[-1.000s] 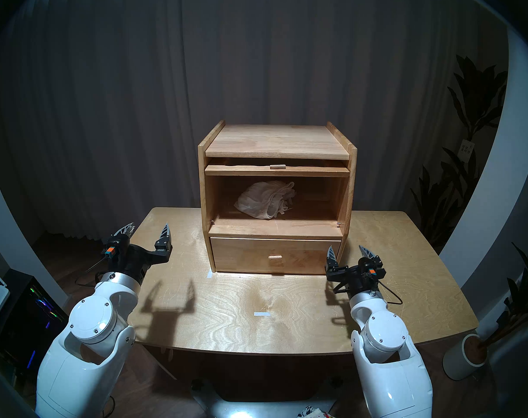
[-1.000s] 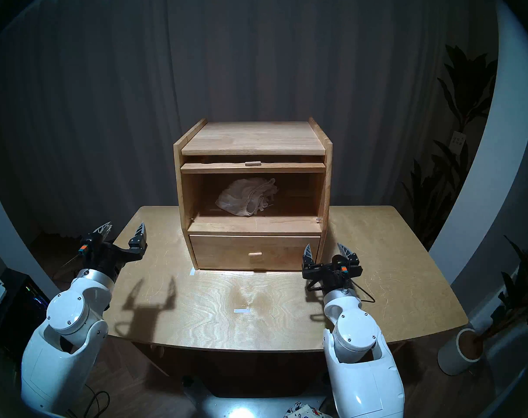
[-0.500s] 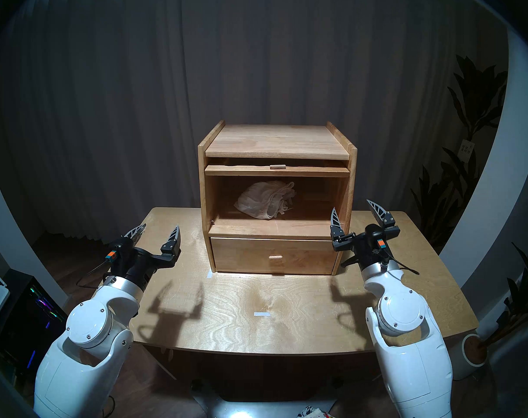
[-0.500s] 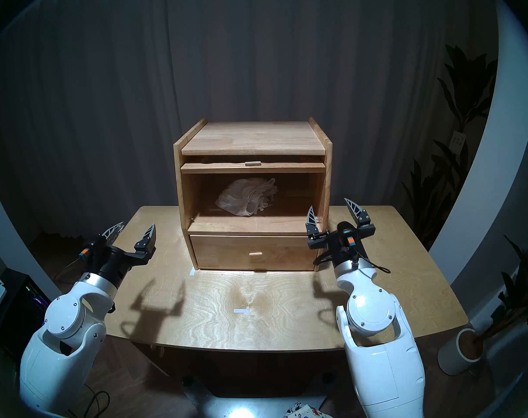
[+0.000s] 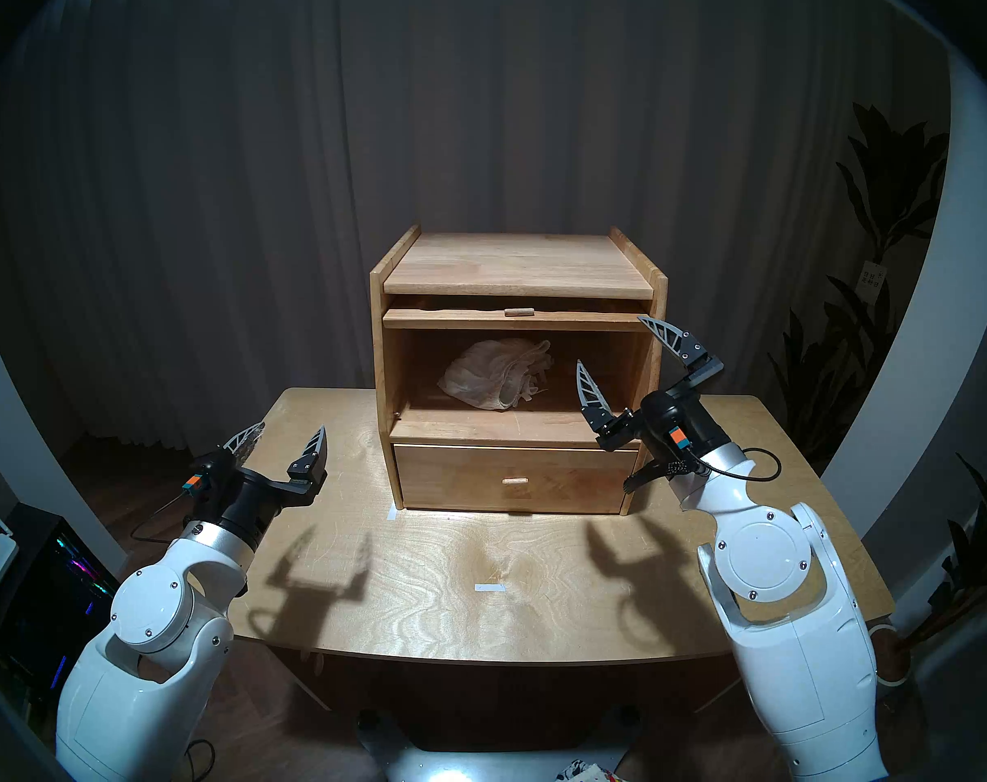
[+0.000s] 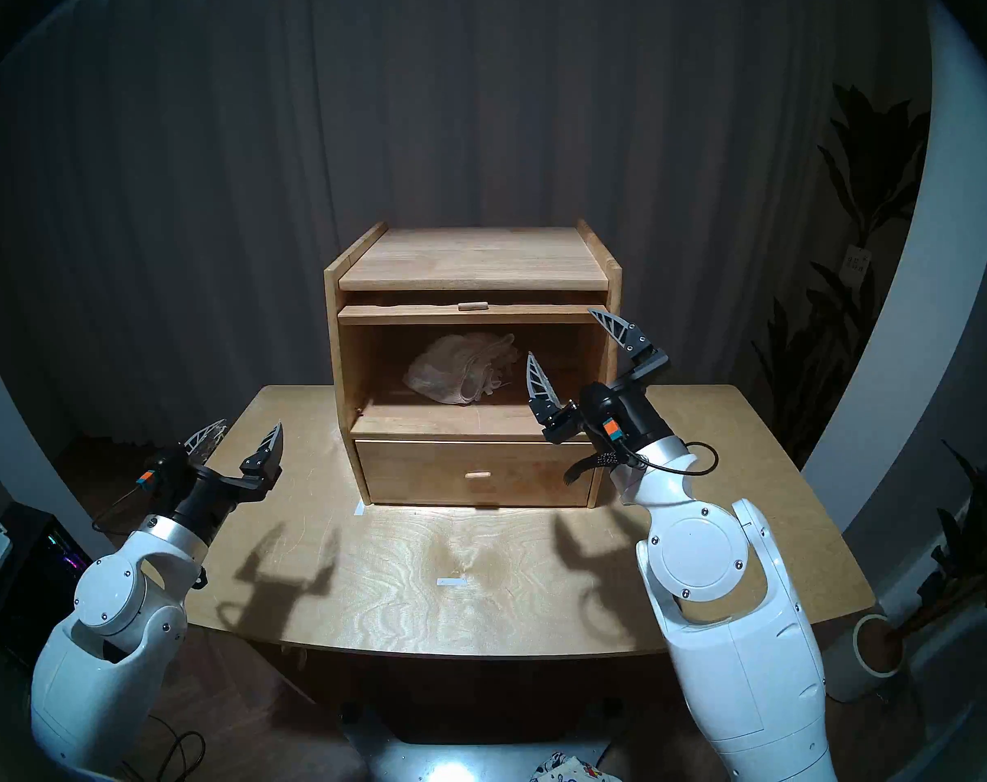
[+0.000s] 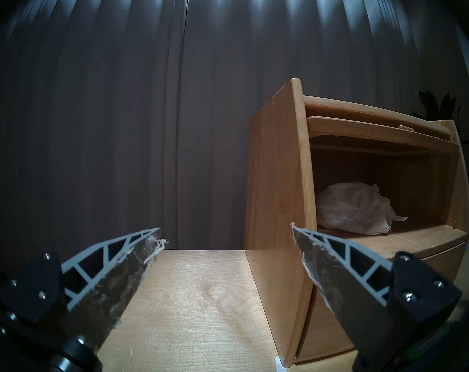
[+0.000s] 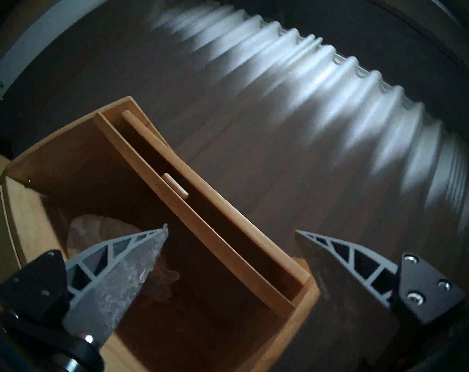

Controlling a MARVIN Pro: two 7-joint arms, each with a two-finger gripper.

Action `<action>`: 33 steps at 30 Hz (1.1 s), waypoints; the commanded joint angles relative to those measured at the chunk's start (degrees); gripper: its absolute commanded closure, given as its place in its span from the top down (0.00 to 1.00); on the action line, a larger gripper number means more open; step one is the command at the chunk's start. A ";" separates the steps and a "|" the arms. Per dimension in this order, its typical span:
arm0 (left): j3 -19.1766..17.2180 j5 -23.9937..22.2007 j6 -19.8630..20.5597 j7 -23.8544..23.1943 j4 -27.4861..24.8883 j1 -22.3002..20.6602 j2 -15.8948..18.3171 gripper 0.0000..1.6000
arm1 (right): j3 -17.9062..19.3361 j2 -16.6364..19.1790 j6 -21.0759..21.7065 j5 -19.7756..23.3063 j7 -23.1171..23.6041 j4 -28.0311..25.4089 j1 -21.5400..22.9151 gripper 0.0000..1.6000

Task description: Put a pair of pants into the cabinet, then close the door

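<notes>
The wooden cabinet (image 5: 518, 267) stands at the back middle of the table. The white pants (image 5: 496, 374) lie bunched inside its open upper compartment, also in the left wrist view (image 7: 354, 210). The door (image 5: 451, 318) lies flat, pushed in under the top; only its front edge and knob (image 5: 518, 312) show. My right gripper (image 5: 609, 341) is open and empty, raised in front of the compartment's right side, below the door edge (image 8: 201, 215). My left gripper (image 5: 291, 426) is open and empty over the table, left of the cabinet (image 7: 276, 189).
The lower drawer (image 5: 451, 476) is shut, with a knob (image 5: 515, 480). White tape marks (image 5: 490, 587) lie on the table (image 5: 423, 611). Potted plants (image 5: 875, 228) stand at the right, a computer case (image 5: 45, 583) on the floor at the left, and a dark curtain behind.
My right gripper rose from low beside the drawer to in front of the upper compartment's right side and tilted to the left. My left gripper shifted only slightly.
</notes>
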 commanded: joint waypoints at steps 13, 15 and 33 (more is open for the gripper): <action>-5.27 -4.68 -6.82 -8.44 1.24 2.26 1.28 1.00 | 2.90 14.35 0.44 -22.93 11.07 -1.46 6.56 1.00; -6.03 -5.80 -8.43 -10.71 1.63 2.84 1.46 1.00 | 2.71 14.40 1.01 -24.70 11.87 -1.38 6.60 1.00; -8.34 -6.71 -13.00 -18.04 7.81 3.31 3.59 1.00 | -7.80 0.30 12.15 -7.72 3.81 -11.24 -5.68 1.00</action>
